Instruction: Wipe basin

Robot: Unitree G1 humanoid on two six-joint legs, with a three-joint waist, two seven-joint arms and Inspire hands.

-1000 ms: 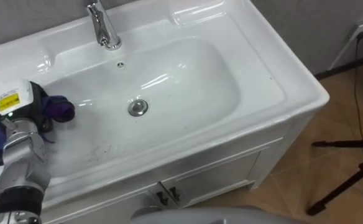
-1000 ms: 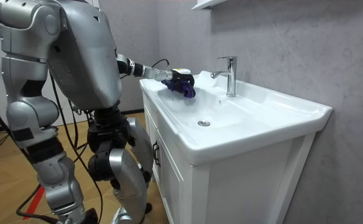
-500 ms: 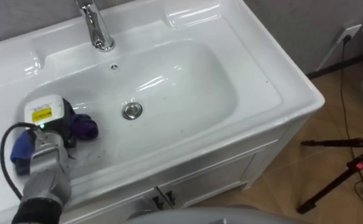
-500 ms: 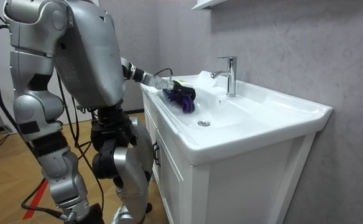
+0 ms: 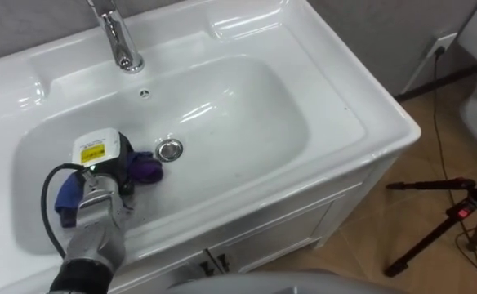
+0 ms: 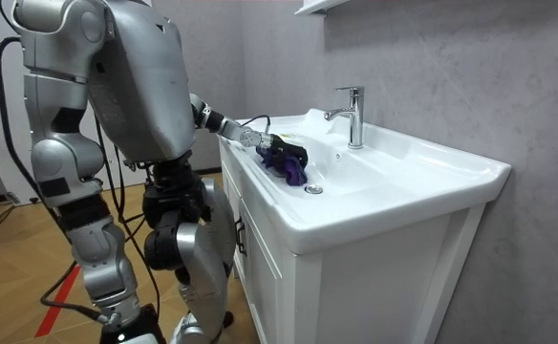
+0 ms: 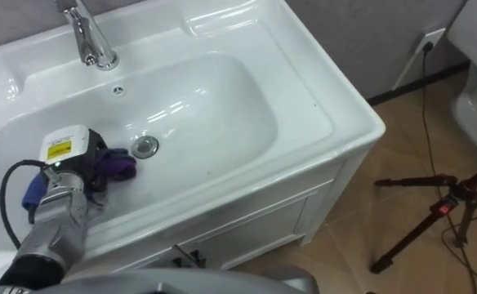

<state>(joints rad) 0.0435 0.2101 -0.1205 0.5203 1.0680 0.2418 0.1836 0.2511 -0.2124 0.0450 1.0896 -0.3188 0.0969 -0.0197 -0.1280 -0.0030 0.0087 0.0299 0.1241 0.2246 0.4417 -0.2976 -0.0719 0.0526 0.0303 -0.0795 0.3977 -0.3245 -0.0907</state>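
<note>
Just left of the drain (image 5: 170, 149), the left hand (image 5: 100, 159) is seen low in the basin (image 5: 247, 106), its fingers clenched round a purple cloth (image 5: 147, 169) that lies on the bowl's floor at the drain's left edge. A wiping stroke is judged to be in hand, and the next move calls for the cloth to be carried past the drain to the slope on its right, pressed flat against the porcelain. The cloth is seen as a small, crumpled, dark violet wad bunched beyond the fingers, and is judged soft and limp
</note>
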